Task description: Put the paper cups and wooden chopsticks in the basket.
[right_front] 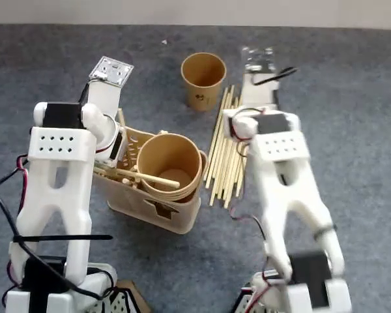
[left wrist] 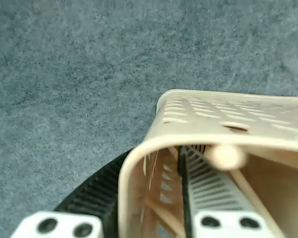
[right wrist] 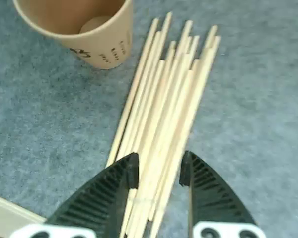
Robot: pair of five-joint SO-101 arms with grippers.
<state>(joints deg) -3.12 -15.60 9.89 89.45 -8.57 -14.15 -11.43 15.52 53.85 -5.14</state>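
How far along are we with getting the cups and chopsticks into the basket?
Done: stacked cups and some loose chopsticks sit in the basket. In hand: the right pincer is open above the chopstick bundle on the table, not yet closed on it. The left pincer is at the basket's corner. Left: that bundle and the lone cup standing beyond it.

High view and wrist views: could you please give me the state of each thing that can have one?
Basket: upright on the table, partly filled.
Stacked cups: upright inside the basket.
Basket chopsticks: lying across the basket's inside.
Loose paper cup: upright on the table, empty.
Chopstick bundle: lying on the table.
Left claw: open, straddling the basket's wall.
Right claw: open, above the bundle.
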